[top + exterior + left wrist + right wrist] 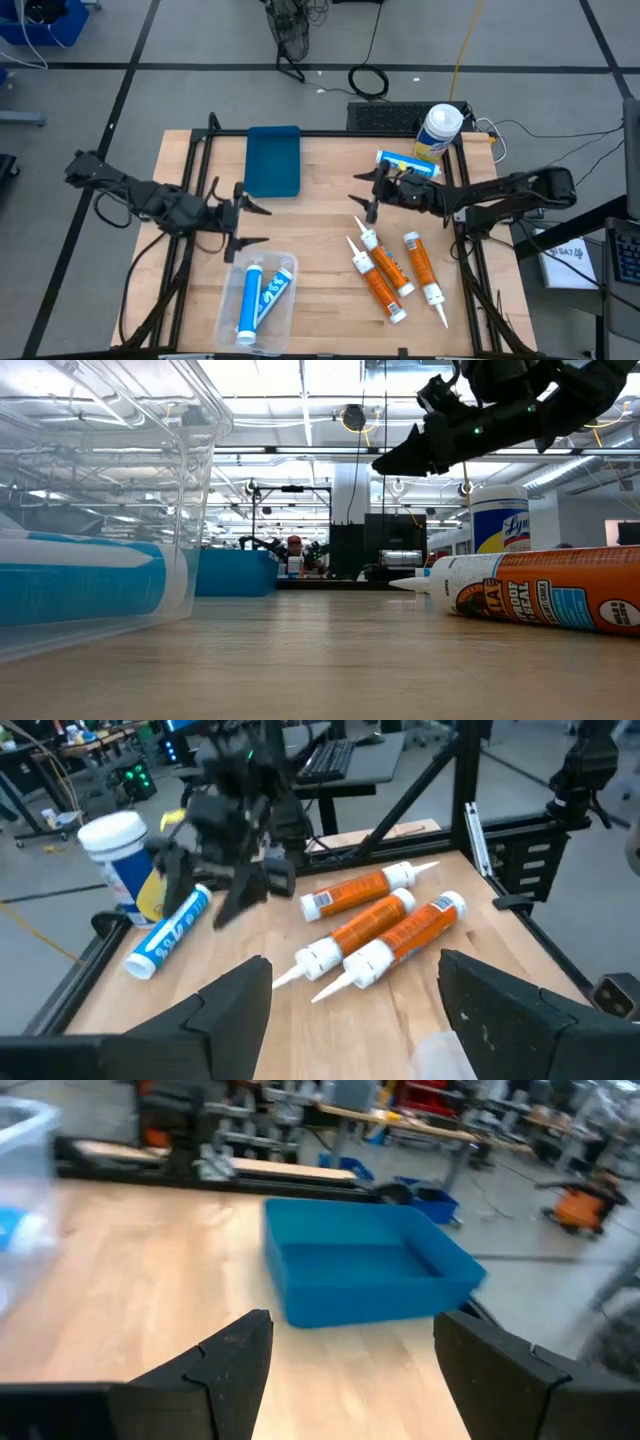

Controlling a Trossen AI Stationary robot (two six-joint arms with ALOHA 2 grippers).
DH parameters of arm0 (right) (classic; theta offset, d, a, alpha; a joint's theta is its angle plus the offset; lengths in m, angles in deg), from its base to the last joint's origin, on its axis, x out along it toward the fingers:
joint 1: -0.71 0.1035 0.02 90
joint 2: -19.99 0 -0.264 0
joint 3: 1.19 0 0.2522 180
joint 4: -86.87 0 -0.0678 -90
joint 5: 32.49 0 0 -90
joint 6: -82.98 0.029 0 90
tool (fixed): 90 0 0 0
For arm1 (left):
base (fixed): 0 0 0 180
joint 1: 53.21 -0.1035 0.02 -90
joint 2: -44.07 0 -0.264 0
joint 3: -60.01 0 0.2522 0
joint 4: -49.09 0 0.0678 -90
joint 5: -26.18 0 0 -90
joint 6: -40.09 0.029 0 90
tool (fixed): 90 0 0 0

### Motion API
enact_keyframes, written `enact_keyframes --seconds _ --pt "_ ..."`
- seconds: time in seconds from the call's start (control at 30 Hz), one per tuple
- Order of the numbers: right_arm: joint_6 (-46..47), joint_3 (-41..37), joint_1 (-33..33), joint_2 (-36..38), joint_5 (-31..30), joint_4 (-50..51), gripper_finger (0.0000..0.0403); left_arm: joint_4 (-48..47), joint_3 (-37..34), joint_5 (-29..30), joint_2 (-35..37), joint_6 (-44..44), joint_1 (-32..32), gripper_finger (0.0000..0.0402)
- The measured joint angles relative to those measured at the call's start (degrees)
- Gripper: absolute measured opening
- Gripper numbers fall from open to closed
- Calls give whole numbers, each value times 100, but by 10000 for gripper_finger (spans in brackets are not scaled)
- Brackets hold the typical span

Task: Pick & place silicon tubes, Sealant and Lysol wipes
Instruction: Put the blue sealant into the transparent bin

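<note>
Clearly both the left gripper (243, 223) and right gripper (363, 198) hang released and empty; reaching for the Lysol wipes (439, 131), upright at the table's two o'clock corner, could topple it off the edge

On the table (320, 290), 2 tubes (258, 298) lie in the clear bin (285, 262) front left, the tray (272, 160) back left, 3 sealant tubes (385, 272) front right, the wipes canister (438, 130) at the back right corner.

Orange tubes (380, 278): three | blue tubes (249, 300): three, two in the clear bin (228, 312) | wipes canister (440, 130): one | blue tray (272, 160): one
</note>
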Motion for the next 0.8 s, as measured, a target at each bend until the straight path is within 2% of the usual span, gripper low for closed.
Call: enact_keyframes --seconds 0.07,0.17,0.4,0.7,0.8 --pt "175 0 -118 171 -10 226 258 211 -350 -312 215 -16 -380 283" --pt "309 11 -316 387 -7 720 258 275 -772 -473 648 -122 -879 277" --pt "509 856 -1098 539 -7 3257 258 653 -1413 -1166 1669 52 -1754 279" --pt "297 1698 -2372 -17 -4 4739 258 842 -2049 -1165 2210 -143 -2728 283" --pt "435 1778 -2755 -288 -13 4780 258 839 -2149 -1130 2181 -320 -2896 278"
